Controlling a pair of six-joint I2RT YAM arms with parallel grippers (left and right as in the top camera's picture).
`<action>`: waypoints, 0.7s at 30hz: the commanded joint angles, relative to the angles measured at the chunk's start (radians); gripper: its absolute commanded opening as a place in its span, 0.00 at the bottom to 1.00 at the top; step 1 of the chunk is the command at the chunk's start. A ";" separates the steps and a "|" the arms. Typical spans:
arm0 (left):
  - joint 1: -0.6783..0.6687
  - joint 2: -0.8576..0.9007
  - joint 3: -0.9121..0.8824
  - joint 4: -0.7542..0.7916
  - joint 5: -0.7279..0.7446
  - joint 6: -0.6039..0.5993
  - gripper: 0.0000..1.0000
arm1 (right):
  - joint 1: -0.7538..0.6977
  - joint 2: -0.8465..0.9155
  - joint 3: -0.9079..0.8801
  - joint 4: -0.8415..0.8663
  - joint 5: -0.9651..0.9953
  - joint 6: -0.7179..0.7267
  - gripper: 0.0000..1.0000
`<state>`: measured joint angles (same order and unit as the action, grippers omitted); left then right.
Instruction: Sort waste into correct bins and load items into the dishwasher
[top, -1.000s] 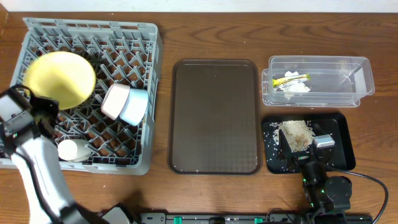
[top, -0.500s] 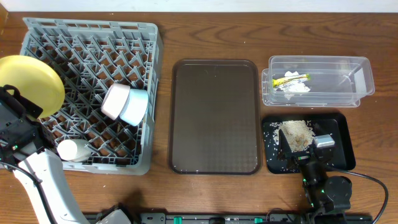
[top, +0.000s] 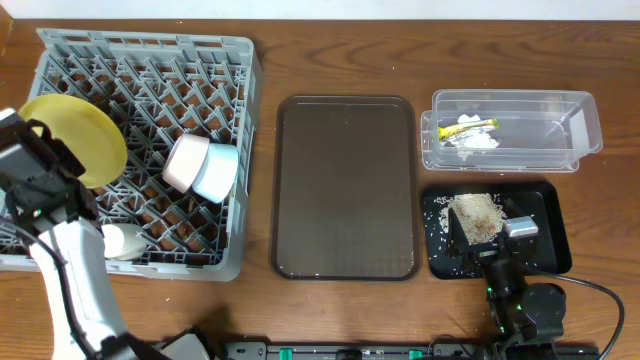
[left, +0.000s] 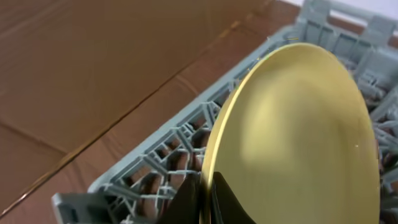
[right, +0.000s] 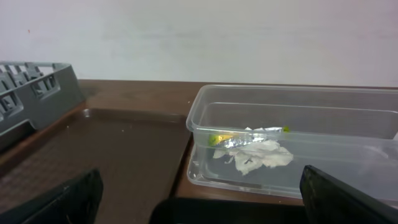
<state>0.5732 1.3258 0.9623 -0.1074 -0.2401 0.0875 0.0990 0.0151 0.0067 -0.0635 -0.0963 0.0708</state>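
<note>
Plate (top: 75, 140) first: where is it?
On edge at the left side of the rack (top: 245, 150), its face tilted up. The left gripper (left: 205, 196) pinches its lower rim, one finger on each face. Whether the rim sits between pegs, I cannot tell.

Bowls?
Both are at the rack's right side, on their sides and touching. The white bowl (top: 185, 160) is to the left and the blue bowl (top: 217, 172) to the right. A white rounded thing (top: 120, 242) lies near the rack's front edge, just beside the left arm.

Waste?
The wrapper (top: 470, 126) and tissue (top: 478, 141) lie together at the left end of the tub (top: 585, 125). The scraps (top: 475, 215) are heaped in the black tray (top: 555, 215), with crumbs scattered around them.

Right gripper (top: 487, 240)?
It is over the black tray's front part, just beside the heap. In the wrist view its fingers (right: 68, 199) are spread wide with nothing between them.

Anything else?
A brown tray (top: 345, 185) lies between the rack and the bins.
</note>
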 joint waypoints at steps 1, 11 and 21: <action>-0.003 0.043 -0.003 0.038 -0.009 0.051 0.08 | -0.007 -0.002 -0.001 -0.004 0.002 -0.005 0.99; -0.003 0.075 -0.003 0.146 -0.009 0.141 0.08 | -0.007 -0.002 -0.001 -0.004 0.002 -0.005 0.99; -0.061 0.057 -0.003 -0.171 0.011 -0.259 0.37 | -0.007 -0.002 -0.001 -0.004 0.002 -0.005 0.99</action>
<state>0.5320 1.4025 0.9600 -0.2249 -0.2382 0.0124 0.0990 0.0151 0.0067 -0.0635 -0.0963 0.0708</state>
